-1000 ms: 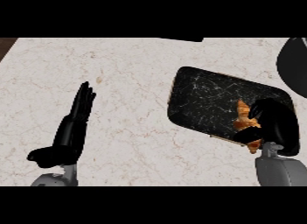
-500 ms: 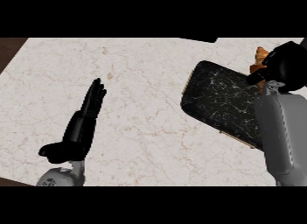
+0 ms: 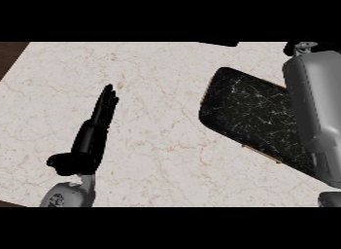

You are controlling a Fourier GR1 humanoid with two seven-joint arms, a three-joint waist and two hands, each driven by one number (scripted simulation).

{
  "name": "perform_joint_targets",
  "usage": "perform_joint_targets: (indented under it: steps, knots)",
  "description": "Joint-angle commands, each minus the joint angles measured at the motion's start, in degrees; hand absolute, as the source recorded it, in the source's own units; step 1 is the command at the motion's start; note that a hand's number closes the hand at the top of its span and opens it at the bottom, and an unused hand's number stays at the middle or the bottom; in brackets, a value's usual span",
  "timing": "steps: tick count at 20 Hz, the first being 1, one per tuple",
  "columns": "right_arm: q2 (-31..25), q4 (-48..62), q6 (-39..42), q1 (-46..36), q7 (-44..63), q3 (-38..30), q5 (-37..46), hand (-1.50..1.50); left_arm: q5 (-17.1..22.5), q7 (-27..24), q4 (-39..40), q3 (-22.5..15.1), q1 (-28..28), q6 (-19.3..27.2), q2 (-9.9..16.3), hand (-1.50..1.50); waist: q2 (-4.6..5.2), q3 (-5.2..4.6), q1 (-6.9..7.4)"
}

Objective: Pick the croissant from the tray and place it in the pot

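the croissant shows nowhere at this moment, and only a sliver of the pot shows at the top right edge; the dark marbled tray (image 3: 255,116) lies bare near the counter's right edge, so the croissant is judged to be off the tray and up in the right hand, though that cannot be confirmed. the right forearm (image 3: 320,107) runs up the right side across the tray's right end and out past the counter's far right corner, and the right hand itself is mostly out of sight, so whether it is clenched on anything cannot be told. the left hand (image 3: 94,131) rests on the left part of the counter (image 3: 165,87) with fingers straight and relaxed, holding nothing. as a judgement, a croissant is light, soft and flaky, easy to crush or shed crumbs, not slippery; it is best taken across its thick middle rather than by the thin tips. for room, the counter's middle between the left hand and the tray is open, the dark floor shows past the left edge, and the far right corner, where the arm leads, looks tight against the view's edge.
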Motion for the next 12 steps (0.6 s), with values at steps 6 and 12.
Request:
perform_joint_targets:
  steps: [6, 12]
  knots:
    - [-2.4, 15.9, -7.6, -7.8, 9.9, -4.5, 6.6, 1.5, 0.6, -0.7, 0.3, 1.7, 2.0, 0.9, -0.1, 0.0, -0.66, 0.17, -2.74]
    - [-7.3, 22.0, -10.7, -10.0, 7.6, -9.0, 6.7, 1.5, -0.3, -0.7, 0.1, 2.4, 1.7, 2.2, -0.1, 0.0, -1.31, 0.24, -5.13]
